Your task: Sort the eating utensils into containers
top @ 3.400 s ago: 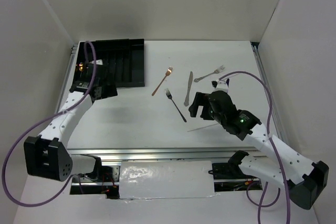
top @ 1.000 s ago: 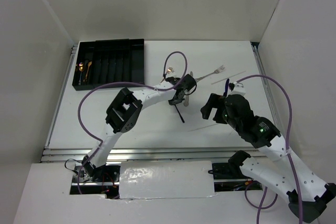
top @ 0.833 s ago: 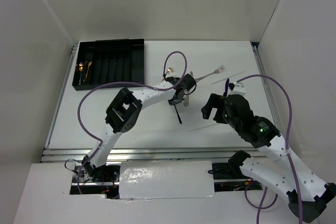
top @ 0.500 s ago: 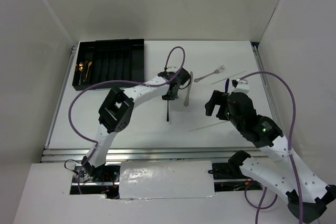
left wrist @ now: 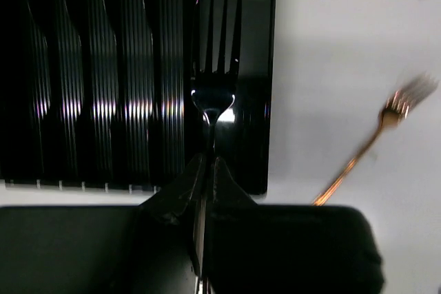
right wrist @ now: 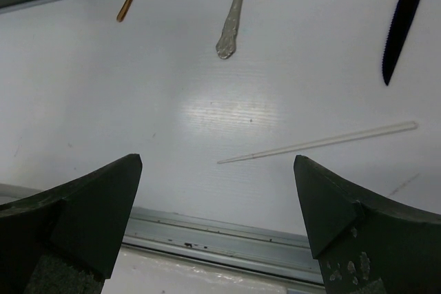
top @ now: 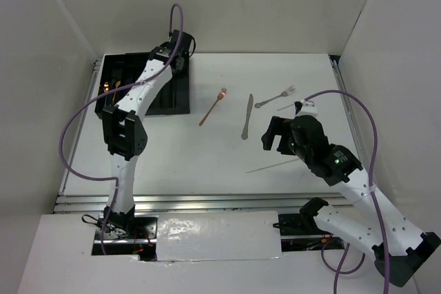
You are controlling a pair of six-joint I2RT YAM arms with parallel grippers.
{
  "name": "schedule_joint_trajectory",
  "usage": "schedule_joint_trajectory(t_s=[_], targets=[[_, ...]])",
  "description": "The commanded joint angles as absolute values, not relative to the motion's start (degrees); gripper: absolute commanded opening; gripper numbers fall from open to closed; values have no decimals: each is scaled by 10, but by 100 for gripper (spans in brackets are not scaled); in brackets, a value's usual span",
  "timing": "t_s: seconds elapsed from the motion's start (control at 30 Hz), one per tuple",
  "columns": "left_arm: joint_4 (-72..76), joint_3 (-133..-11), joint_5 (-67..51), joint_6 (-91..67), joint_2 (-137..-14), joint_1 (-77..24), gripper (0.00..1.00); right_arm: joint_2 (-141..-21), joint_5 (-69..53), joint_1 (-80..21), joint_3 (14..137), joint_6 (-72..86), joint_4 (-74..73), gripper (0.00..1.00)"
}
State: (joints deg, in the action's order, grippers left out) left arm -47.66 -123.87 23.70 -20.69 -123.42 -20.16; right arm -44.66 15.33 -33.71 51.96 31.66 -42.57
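From above, the left arm reaches far over the black cutlery tray (top: 146, 87) at the table's (top: 172, 149) far left corner, with the left gripper (top: 176, 51) over the tray's right side. Whatever it carries is lost against the black from this view. Two copper utensils (top: 109, 89) lie in the tray's left slots. On the white table sit a copper fork (top: 213, 107), a silver knife (top: 247, 116) and a silver fork (top: 274, 98), each apart from the others. The right gripper (top: 275, 135) hangs near a pale stick (top: 275, 164).

At the left wrist, the left gripper (left wrist: 207, 166) is pinched tight on the handle of a black fork (left wrist: 215, 94), tines pointing away over the tray's (left wrist: 103, 101) right-most slot. Whether it touches the slot floor I cannot tell. The copper fork (left wrist: 375, 139) lies just beyond the tray.

At the right wrist, the right gripper (right wrist: 217, 163) has its fingers spread wide with nothing between them, above the pale stick (right wrist: 324, 141). The silver knife (right wrist: 231, 18) and a black knife (right wrist: 403, 18) lie farther off.
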Motion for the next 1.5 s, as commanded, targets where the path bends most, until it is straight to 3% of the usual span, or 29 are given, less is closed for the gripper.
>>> schedule_joint_trajectory(t_s=[0.0, 0.3, 0.33, 0.43, 0.53, 0.87, 0.97, 1.03, 1.47], targets=[[-477, -1353, 228, -166, -1317, -186, 0, -458, 124, -337, 533, 330, -386, 100], [-380, -1353, 150, -193, -1383, -131, 0, -492, 142, -340, 541, 338, -389, 100], [-379, -1364, 150, -192, -1397, -131, 5, -496, 141, -338, 541, 340, -387, 100], [-372, -1372, 120, -182, -1408, -134, 50, -512, 141, -339, 549, 342, -389, 100], [-356, -1353, 102, -176, -1383, -140, 73, -518, 142, -340, 555, 344, -390, 100], [-323, -1277, 113, -129, -1293, -224, 64, -468, 156, -347, 542, 364, -413, 100], [-337, -1291, 105, -95, -1334, -262, 78, -445, 157, -347, 529, 372, -418, 100], [-338, -1289, 121, -75, -1350, -287, 81, -432, 159, -348, 519, 374, -422, 100], [-308, -1252, 108, -105, -1417, -282, 81, -434, 163, -349, 501, 374, -415, 100]])
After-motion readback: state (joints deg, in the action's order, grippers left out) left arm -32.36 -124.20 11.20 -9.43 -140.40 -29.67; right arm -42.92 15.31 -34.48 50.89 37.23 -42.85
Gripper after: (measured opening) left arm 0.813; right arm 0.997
